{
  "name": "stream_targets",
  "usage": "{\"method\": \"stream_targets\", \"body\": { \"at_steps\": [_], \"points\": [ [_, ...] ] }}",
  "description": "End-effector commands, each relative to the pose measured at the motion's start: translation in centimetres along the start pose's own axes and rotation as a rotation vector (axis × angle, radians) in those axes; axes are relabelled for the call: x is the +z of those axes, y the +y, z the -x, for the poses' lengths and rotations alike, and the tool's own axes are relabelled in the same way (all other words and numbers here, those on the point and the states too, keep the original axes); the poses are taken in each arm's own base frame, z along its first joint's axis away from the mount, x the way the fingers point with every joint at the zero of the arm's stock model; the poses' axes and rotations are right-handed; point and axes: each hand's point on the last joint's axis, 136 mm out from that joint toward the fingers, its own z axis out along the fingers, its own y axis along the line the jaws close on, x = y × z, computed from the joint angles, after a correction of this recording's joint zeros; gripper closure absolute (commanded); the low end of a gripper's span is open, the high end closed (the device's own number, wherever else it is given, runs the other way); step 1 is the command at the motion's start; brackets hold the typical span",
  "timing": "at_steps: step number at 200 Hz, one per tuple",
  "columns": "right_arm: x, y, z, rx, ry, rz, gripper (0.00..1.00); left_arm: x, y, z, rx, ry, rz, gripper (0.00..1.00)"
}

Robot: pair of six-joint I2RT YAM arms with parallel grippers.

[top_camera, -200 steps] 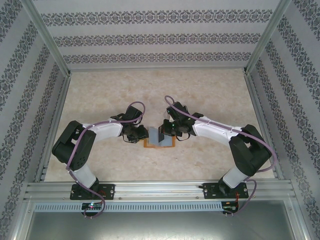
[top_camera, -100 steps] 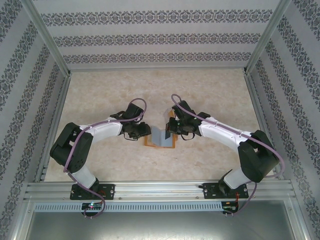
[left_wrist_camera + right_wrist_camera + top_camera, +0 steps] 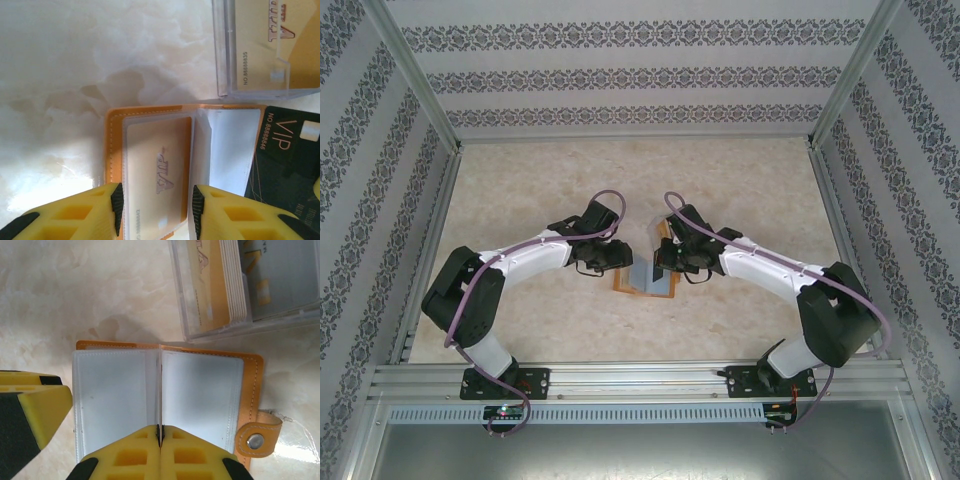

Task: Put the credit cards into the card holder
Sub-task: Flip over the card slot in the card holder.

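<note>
Left tool (image 3: 156, 201): released, fingers apart above an orange-yellow card (image 3: 157, 170) that sits in the left clear pocket of the open card holder (image 3: 250, 390) on the surface (image 3: 60, 60). Right tool (image 3: 160, 432): clenched on a dark VIP card above the holder. Clear box (image 3: 210, 305) of cards lies just beyond.

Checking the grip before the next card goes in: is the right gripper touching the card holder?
Not touching. The right wrist view shows the right gripper shut on a thin card above the card holder.
</note>
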Motion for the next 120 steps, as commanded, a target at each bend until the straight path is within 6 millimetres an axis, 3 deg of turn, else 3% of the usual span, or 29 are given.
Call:
{"method": "stream_targets", "body": {
  "at_steps": [1, 55, 76, 120],
  "points": [
    [-0.4, -0.2, 0.2, 0.020, -0.022, 0.015, 0.99, -0.7, -0.5, -0.2, 0.039, 0.000, -0.001, 0.54],
    [-1.4, -1.8, 0.4, 0.043, -0.044, -0.007, 0.98, -1.0, -1.3, -0.2, 0.085, -0.002, 0.022, 0.47],
    [-1.7, -1.9, 0.4, 0.052, -0.047, 0.011, 0.98, -1.5, 0.4, 0.2, 0.074, -0.025, 0.138, 0.43],
    [-1.0, 1.9, -0.2, 0.007, -0.016, 0.114, 1.00, -2.4, 1.5, 0.5, 0.052, -0.067, 0.182, 0.44]
  ]
}}
